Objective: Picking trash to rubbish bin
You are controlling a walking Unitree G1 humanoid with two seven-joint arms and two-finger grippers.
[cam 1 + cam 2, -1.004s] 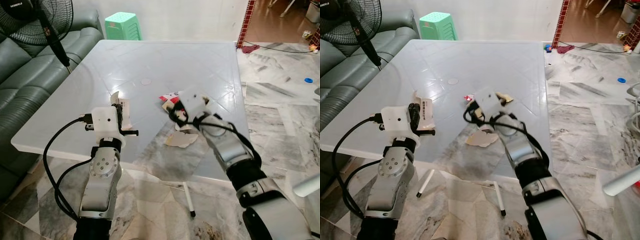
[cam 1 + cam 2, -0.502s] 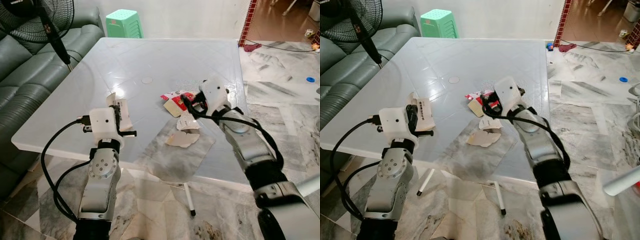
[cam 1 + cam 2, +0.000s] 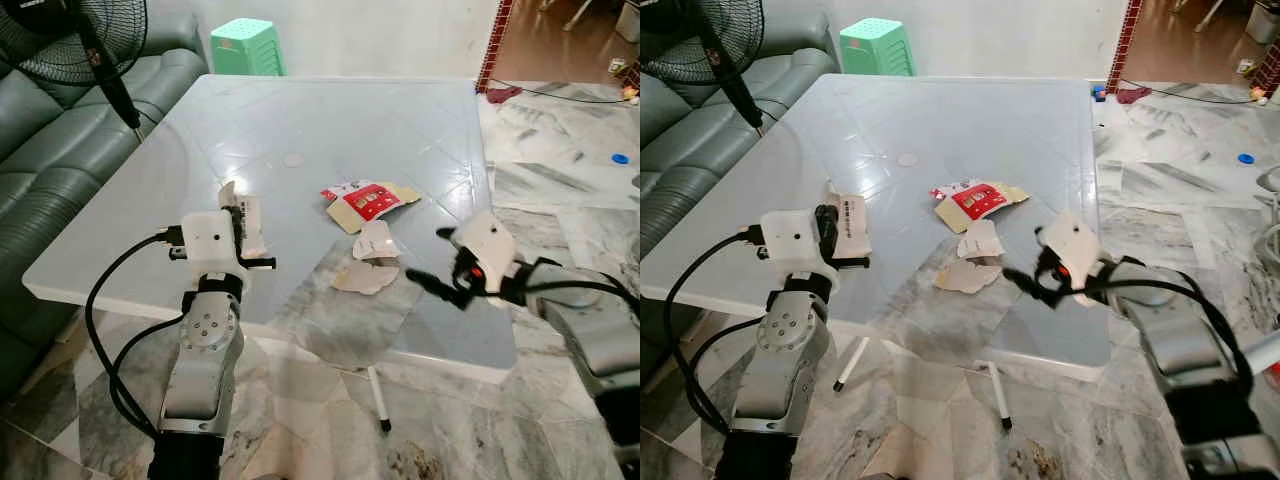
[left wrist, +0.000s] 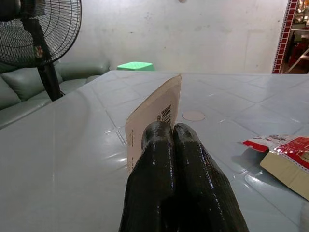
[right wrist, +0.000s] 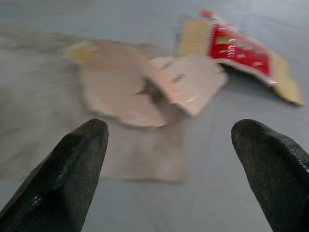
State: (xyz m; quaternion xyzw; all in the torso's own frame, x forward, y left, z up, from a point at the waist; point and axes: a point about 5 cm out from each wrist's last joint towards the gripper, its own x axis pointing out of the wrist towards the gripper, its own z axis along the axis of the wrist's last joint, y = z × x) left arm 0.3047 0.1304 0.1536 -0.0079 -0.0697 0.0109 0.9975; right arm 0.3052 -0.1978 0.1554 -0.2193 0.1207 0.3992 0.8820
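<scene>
1. Two pincers are working over the near edge of the white surface (image 3: 330,120). The left pincer (image 4: 174,140) is hovering at the robot's left with its fingers pressed together on a pale card scrap with a barcode (image 4: 157,113), which is standing upright between them.
2. Low at the near right edge, the right pincer (image 3: 425,281) is pointing inward with its fingers spread wide and nothing between them — the right wrist view is showing both black fingertips (image 5: 72,164) framing the litter ahead.
3. Just beyond that pincer, a torn brown paper piece (image 3: 362,278) is lying flat on the surface, and a small white scrap (image 3: 375,242) is lying just past it, its near edge overlapping the brown piece.
4. Farther in, near the middle, a flattened red-and-tan carton (image 3: 368,202) is resting, touching the white scrap.
5. Beyond the surface, a green stool (image 3: 246,48) is standing by the wall, with a fan (image 3: 70,40) and a grey sofa (image 3: 60,150) off to the robot's left; I am not making out any rubbish bin.
6. By my reading, the step in hand is lining up the second pick — one scrap is secured on the left, the right is aimed at the brown paper. Next it likely needs to ease forward and down and pinch a raised edge, since the flat sheet offers little to grip.
</scene>
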